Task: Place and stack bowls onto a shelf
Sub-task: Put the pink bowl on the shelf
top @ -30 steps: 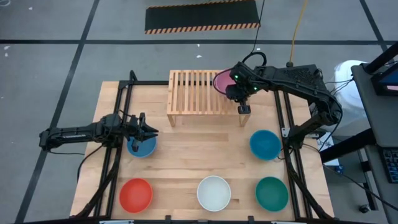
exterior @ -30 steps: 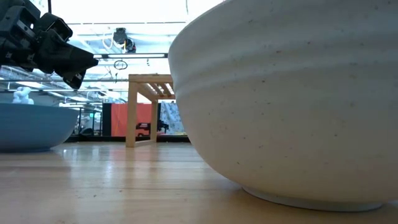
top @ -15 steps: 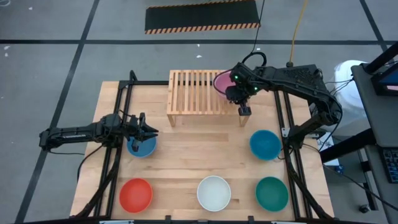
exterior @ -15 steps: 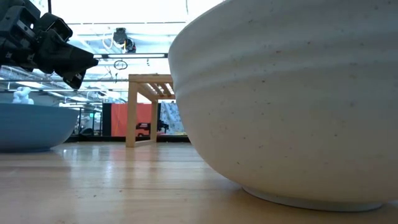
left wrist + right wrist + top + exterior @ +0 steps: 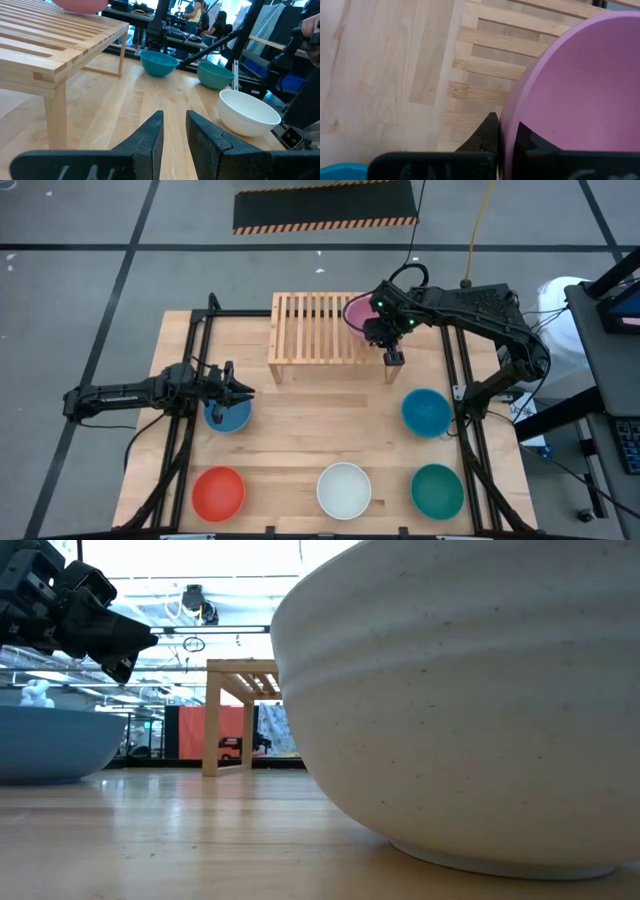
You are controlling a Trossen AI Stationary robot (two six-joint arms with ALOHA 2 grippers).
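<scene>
Right jaws [image 5: 393,357] clamp pink bowl [image 5: 357,311] rim at shelf [image 5: 310,328] edge; left jaws [image 5: 240,392] slightly apart, empty, over blue bowl [image 5: 228,417].

We see two dark, matte arms. The right arm [image 5: 470,305] has bulky jointed housings, a black cable looping over it and small green lights near the wrist. The left arm [image 5: 130,392] is slimmer, ending in wedge-shaped black fingers [image 5: 149,135].

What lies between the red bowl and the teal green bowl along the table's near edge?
The white bowl sits between the red bowl and the teal green bowl, apart from both, as the high view shows.
</scene>
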